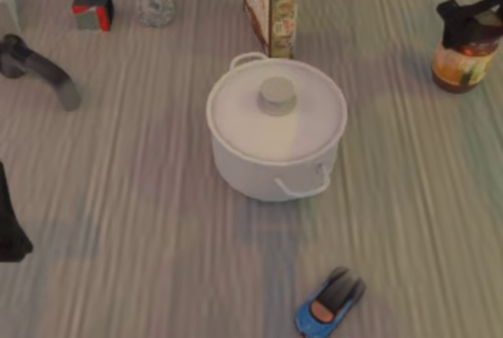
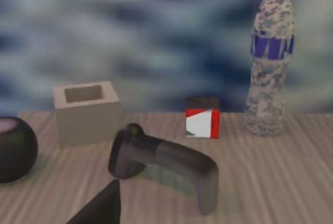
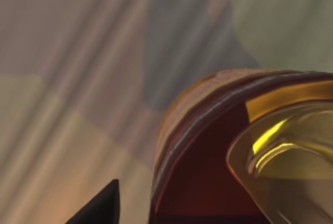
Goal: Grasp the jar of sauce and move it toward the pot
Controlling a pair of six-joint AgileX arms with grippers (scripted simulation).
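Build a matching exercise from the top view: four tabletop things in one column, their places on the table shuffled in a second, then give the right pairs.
Things:
1. large white round pot with a lid
2. small glass jar of dark sauce
3. small blue object with two dark prongs
4. red, white and black cube

Places:
A. near edge, right of middle
B. far left corner
C. middle of the table
D. far right edge, under the right gripper

Pairs: 1-C, 2-D, 3-A, 4-B
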